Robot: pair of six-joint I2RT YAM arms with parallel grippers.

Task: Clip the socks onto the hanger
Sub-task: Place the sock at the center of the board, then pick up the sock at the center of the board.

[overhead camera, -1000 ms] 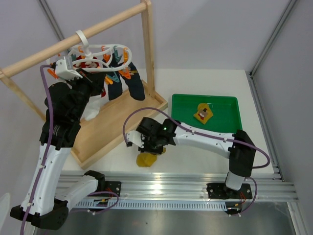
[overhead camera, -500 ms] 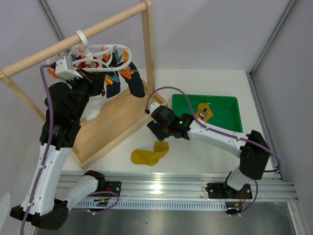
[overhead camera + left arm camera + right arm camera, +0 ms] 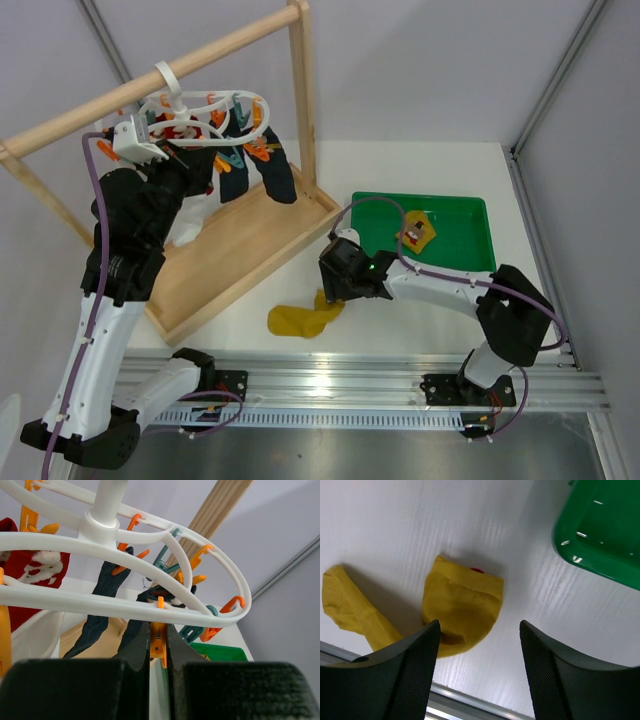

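Only the left wrist view shows the left gripper (image 3: 158, 628) clenched on an orange peg (image 3: 158, 648) of the hanger (image 3: 100, 542). The right wrist view shows the right gripper (image 3: 479, 626) spread wide above a mustard sock (image 3: 462, 602), which lies folded on the tabletop (image 3: 420, 520). The overhead view adds a second sock (image 3: 416, 231) in the green tray (image 3: 460, 250).

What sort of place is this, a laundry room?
Probably a robotics test booth, not a home. The left arm and right arm are bolted to a metal rail at a white table, plain grey panels enclose it, and the laundry looks staged: a sock hanger on a wooden rack.
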